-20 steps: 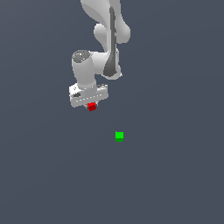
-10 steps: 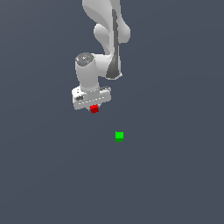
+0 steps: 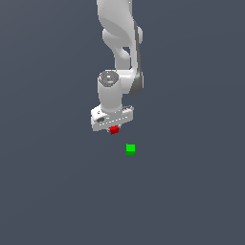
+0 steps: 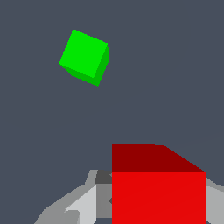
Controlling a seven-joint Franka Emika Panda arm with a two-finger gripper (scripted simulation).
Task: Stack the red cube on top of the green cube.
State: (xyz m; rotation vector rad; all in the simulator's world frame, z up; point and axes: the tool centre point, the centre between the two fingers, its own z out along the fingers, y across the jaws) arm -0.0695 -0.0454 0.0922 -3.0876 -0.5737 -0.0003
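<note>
Red cube carried in the air, green cube waiting on the floor.

The white gripper point(image 3: 114, 128) hangs under the arm point(image 3: 119, 43) with its fingers closed tight on the red cube point(image 3: 114, 129), which peeks out just beneath the gripper's pale body. From the wrist view the red cube point(image 4: 158, 188) fills the near foreground, pinched between the grey fingers point(image 4: 83, 203) on either side. The green cube point(image 3: 130, 149) sits alone on the plain dark grey surface point(image 3: 191, 191), a little below the gripper and toward the exterior view's right, near but clearly apart from the red one.
</note>
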